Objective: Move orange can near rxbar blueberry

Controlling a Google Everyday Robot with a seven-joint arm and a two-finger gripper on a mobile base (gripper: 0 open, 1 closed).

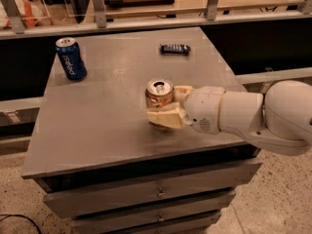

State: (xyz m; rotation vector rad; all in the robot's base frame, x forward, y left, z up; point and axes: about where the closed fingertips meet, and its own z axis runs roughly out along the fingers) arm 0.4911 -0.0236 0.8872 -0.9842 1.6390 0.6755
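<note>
The orange can [159, 92], pale tan with a silver top, stands upright a little right of the table's middle. My gripper [164, 105] reaches in from the right and is shut on the orange can: one cream finger [165, 119] crosses its lower front, the other [183, 91] sits behind its right side. The can's base shows below the front finger, but I cannot tell whether it touches the table. The rxbar blueberry [175, 48], a small dark flat bar, lies at the far edge of the table, well beyond the can.
A blue Pepsi can [71, 58] stands at the far left of the grey table [97, 130]. The table tops a drawer cabinet [156, 194]. A railing with posts [97, 6] runs behind. My white arm [258, 116] overhangs the right edge.
</note>
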